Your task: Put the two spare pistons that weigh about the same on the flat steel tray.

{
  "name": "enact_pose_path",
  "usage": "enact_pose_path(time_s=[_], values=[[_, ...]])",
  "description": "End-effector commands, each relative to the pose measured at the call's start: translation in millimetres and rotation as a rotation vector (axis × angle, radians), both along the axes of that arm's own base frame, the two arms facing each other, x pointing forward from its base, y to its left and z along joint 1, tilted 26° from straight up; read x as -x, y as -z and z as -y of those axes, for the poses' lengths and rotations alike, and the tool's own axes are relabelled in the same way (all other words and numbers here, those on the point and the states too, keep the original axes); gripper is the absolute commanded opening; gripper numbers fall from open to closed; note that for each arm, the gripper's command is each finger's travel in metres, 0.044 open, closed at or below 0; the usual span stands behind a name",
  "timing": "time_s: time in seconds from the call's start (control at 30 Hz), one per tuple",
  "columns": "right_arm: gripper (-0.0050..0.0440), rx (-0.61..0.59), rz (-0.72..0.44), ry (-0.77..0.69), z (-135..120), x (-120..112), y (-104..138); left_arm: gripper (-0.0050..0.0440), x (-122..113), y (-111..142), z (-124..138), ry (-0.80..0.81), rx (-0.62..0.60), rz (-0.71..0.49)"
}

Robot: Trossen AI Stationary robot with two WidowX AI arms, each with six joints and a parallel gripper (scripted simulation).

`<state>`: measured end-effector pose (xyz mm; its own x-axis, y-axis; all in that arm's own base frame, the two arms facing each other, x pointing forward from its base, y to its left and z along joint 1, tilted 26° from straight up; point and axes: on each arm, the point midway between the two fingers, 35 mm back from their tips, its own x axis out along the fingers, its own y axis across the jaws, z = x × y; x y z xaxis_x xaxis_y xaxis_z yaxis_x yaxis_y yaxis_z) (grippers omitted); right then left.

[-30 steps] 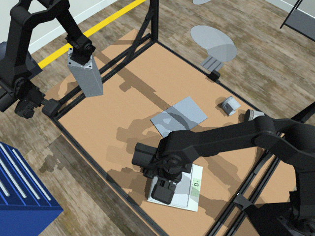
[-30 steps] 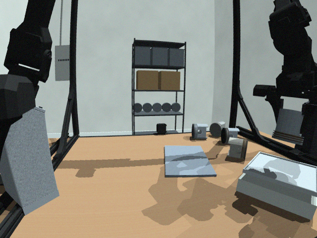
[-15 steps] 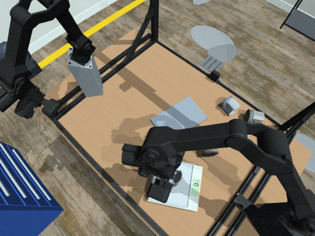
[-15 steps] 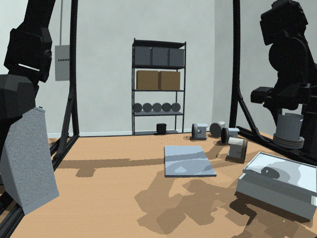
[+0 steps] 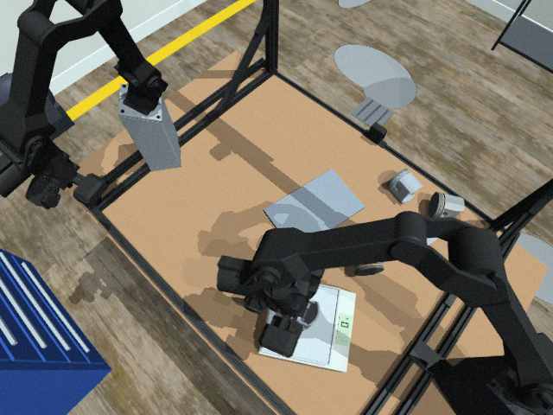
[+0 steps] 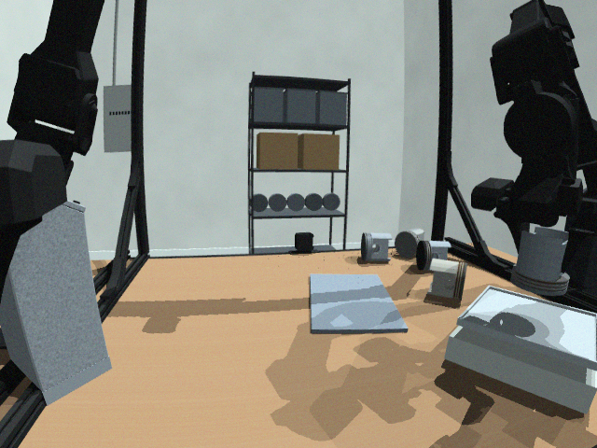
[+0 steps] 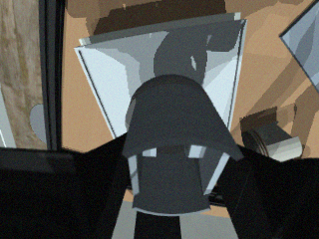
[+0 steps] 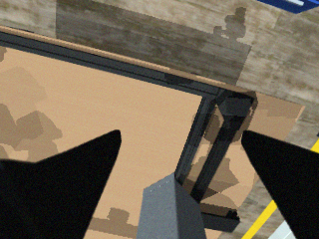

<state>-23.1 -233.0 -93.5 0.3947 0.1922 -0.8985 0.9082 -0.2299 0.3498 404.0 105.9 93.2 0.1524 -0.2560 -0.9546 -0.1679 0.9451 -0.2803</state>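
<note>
My left gripper (image 5: 308,317) (image 7: 170,136) is shut on a grey piston (image 6: 541,255) (image 7: 171,115), held crown down above the white scale (image 5: 343,353) (image 6: 518,376) (image 7: 102,95), with its shadow on the pan. The display seems to read 0. The flat steel tray (image 5: 327,192) (image 6: 356,308) (image 7: 305,42) lies flat with no piston on it. One piston (image 5: 368,269) (image 6: 447,282) (image 7: 281,144) lies between scale and tray. Beyond are a piston (image 5: 403,185) (image 6: 377,247), a piston (image 5: 446,205) (image 6: 409,243) and a piston (image 6: 436,251) mostly hidden in the top view. My right gripper (image 8: 180,135) is open and empty, far from them.
Black frame rails (image 5: 241,364) (image 8: 100,60) edge the bench, with uprights at the corners. A grey pedestal (image 5: 154,138) (image 6: 52,308) (image 8: 171,214) carries the right arm. The left arm reaches over the pistons' side of the bench (image 5: 178,201) in the top view.
</note>
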Motion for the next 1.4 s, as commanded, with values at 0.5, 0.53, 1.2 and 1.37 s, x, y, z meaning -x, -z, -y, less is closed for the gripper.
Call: enact_pose_path(time_s=[0.5,0.53,1.2,1.37], values=[[0.0440,-0.001,0.002,-0.001,-0.3,-0.4,-0.1,0.0158,-4.3,29.1,7.0,-0.004,0.001,-0.010],[0.0440,-0.001,0.002,-0.001,-0.3,-0.4,-0.1,0.0158,-4.6,30.6,7.4,-0.004,0.001,-0.010],[0.0440,-0.001,0.002,-0.001,-0.3,-0.4,-0.1,0.0378,-8.8,50.4,12.6,-0.004,0.001,-0.010],[0.0440,-0.001,0.002,-0.001,-0.3,-0.4,-0.1,0.0378,-8.8,50.4,12.6,-0.004,0.001,-0.010]])
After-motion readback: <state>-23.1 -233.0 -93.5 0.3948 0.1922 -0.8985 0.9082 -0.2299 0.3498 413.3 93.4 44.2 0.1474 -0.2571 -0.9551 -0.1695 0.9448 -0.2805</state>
